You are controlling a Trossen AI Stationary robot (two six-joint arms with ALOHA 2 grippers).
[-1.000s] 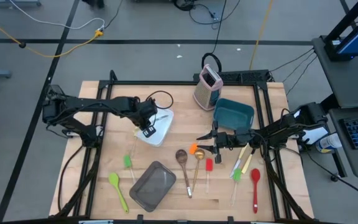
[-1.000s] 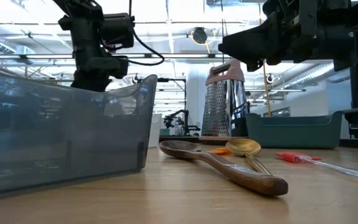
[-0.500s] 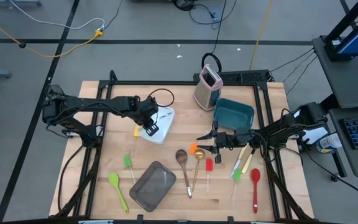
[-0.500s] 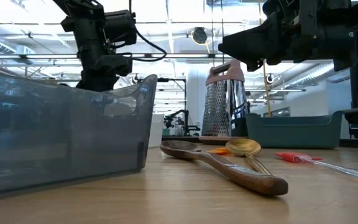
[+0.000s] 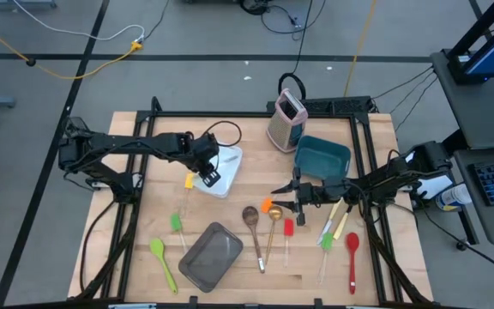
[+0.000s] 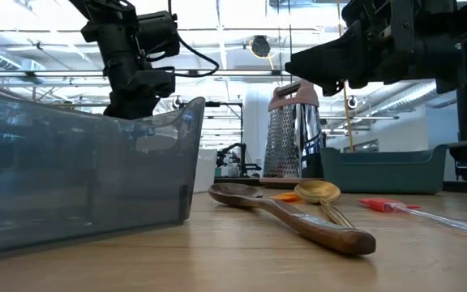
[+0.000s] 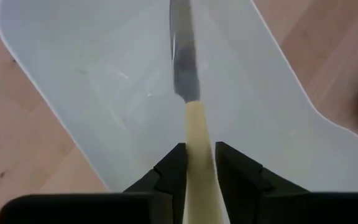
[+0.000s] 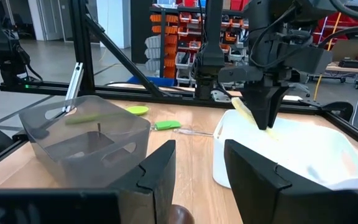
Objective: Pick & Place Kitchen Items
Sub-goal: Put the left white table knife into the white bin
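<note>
My left gripper (image 5: 206, 176) hangs over the white tray (image 5: 228, 167), pointing steeply down and shut on the yellow-handled knife (image 7: 182, 62), whose blade reaches out above the tray floor. My right gripper (image 5: 274, 206) stands open and level above the orange spatula (image 5: 267, 206), touching nothing. On the wood lie the wooden spoon (image 5: 253, 225), gold spoon (image 5: 273, 227), red spatula (image 5: 288, 233), red spoon (image 5: 352, 257) and two green spatulas (image 5: 177, 225) (image 5: 161, 262). My left gripper pinches the knife's pale yellow handle (image 7: 197, 137) between its two fingers, which lie along it. The fingers come from above, slanting down. The knife hangs tilted with its blade (image 7: 180, 68) over the tray; whether the tip touches the tray floor I cannot tell.
The grey pan (image 5: 211, 255) sits near the front edge. The teal bin (image 5: 322, 156) and upright box grater (image 5: 286, 120) stand at the back right. More utensils (image 5: 333, 227) lie under the right arm. Black frame rails border the table.
My left gripper has stayed over the white tray and tipped at the wrist, so the knife has swung with it and a yellow spatula head now shows beside the tray's left rim.
</note>
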